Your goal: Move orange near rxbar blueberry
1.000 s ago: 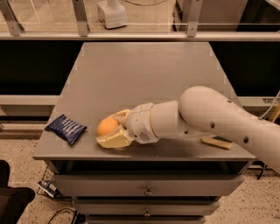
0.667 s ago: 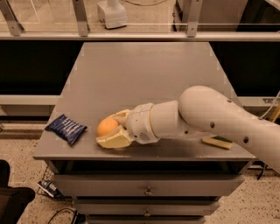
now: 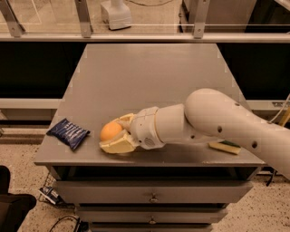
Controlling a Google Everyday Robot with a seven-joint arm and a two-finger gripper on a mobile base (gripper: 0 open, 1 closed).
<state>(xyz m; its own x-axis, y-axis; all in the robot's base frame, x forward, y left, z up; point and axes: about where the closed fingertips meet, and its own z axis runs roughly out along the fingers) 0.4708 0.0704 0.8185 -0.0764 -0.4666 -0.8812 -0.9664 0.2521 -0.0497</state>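
Note:
The orange (image 3: 110,131) is a small round fruit between the cream fingers of my gripper (image 3: 115,134) near the front left of the grey table (image 3: 145,77). The gripper is opening around it, low over the tabletop. The rxbar blueberry (image 3: 68,132) is a flat dark blue wrapper lying at the table's front left corner, a short way left of the orange. My white arm (image 3: 217,122) reaches in from the right.
A green-and-yellow sponge (image 3: 225,147) lies at the front right edge, partly hidden by the arm. A white object (image 3: 116,13) stands on the floor beyond a metal rail (image 3: 145,37). Drawers (image 3: 152,197) sit below the tabletop.

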